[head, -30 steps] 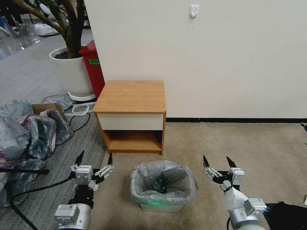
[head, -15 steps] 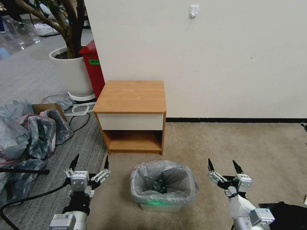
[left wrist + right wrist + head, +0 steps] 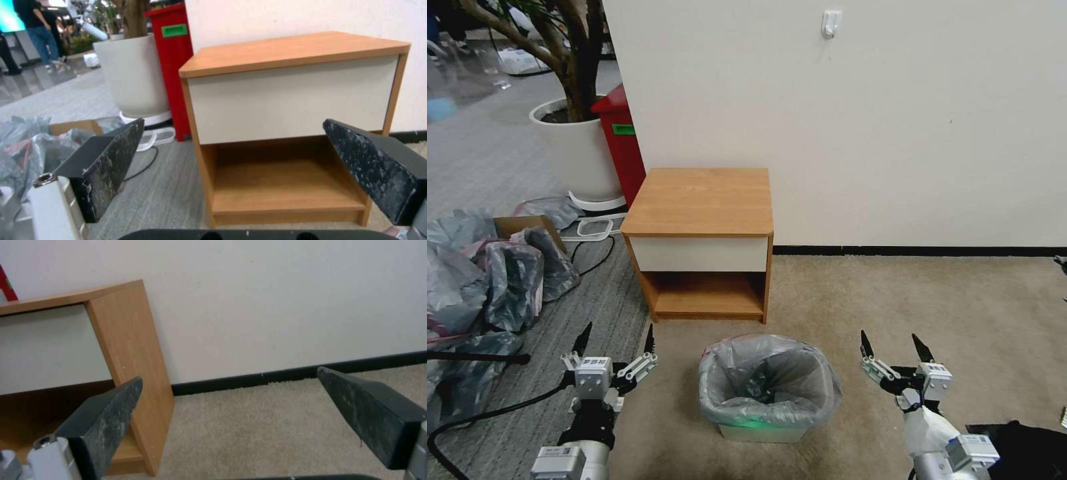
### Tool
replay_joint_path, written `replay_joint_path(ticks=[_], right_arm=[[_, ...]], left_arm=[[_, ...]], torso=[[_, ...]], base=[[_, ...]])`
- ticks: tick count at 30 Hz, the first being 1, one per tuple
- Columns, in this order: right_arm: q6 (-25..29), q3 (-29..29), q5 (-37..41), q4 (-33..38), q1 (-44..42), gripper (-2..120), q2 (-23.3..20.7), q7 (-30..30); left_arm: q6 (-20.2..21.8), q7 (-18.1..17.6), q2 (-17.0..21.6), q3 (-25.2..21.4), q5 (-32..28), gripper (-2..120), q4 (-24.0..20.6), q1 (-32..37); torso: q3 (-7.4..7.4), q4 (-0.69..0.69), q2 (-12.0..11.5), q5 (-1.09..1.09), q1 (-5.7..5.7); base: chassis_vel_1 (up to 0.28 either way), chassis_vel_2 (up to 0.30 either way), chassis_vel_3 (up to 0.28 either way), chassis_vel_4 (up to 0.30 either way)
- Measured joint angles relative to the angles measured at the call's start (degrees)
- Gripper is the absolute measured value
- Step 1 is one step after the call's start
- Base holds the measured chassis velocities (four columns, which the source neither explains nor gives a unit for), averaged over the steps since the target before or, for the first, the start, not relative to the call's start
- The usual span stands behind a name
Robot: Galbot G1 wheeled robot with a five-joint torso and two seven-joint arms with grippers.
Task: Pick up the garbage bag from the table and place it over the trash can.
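The thin, crinkled, translucent grey plastic garbage bag lines the small cream-white rectangular plastic trash can, which stands on the beige carpet in front of the small orange-brown wooden nightstand with a white drawer front and an open shelf compartment beneath. The bag's mouth is folded out over the can's rim and hangs part-way down its walls, with a pinkish-red edge showing at the far left corner. The nightstand's tabletop is bare wood.

The left gripper hovers well above the floor to the left of the trash can, well apart from the bag, its two black fingers spread wide with nothing between them. In the left wrist view the gripper faces the nightstand's drawer front and shelf, fingers far apart. The right gripper hovers to the right of the trash can at about the same height, also clear of the bag, its fingers splayed wide and holding nothing. In the right wrist view the gripper points at the nightstand's right side panel, the white wall and the black baseboard.

To the left lie a heap of grey plastic bags around a cardboard box, a tall red bin with a green label and a large white round planter.
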Motion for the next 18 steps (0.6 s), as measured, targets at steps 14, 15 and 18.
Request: replay_joint_path(ticks=[14, 15, 18], right_arm=[[0.0, 0.0, 0.0, 0.0, 0.0, 100, 0.0, 0.0], [0.0, 0.0, 0.0, 0.0, 0.0, 100, 0.0, 0.0], [0.0, 0.0, 0.0, 0.0, 0.0, 100, 0.0, 0.0]], left_arm=[[0.1, -0.1, 0.0, 0.0, -0.1, 100, 0.1, 0.0], [0.1, -0.1, 0.0, 0.0, -0.1, 100, 0.1, 0.0], [0.1, -0.1, 0.0, 0.0, -0.1, 100, 0.1, 0.0]], torso=[[0.00, 0.00, 0.0, 0.00, 0.00], [0.00, 0.00, 0.0, 0.00, 0.00], [0.00, 0.00, 0.0, 0.00, 0.00]], base=[[0.000, 0.000, 0.000, 0.000], [0.000, 0.000, 0.000, 0.000], [0.000, 0.000, 0.000, 0.000]])
